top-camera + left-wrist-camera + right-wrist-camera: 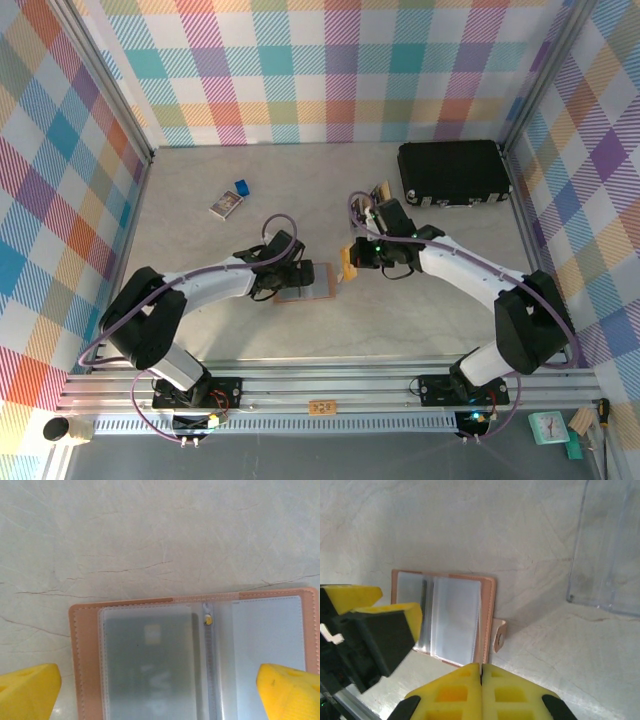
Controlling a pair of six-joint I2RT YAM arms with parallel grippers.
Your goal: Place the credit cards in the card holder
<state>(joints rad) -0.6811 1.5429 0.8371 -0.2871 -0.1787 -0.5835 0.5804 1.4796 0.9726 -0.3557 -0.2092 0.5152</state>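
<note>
The table (200, 320) has a pale, stone-like top crossed by thin dark veins. Near its middle lies the card holder (308, 283), opened flat with its clear sleeves facing up and its clasp tab resting on the surface. At the far right stands a large black case (455, 172). Just beside the case's left end are what look like a few cards (379, 190), partly hidden. Toward the far left lie a small printed box (226, 205) and, just beyond it, a tiny blue object (241, 187).
</note>
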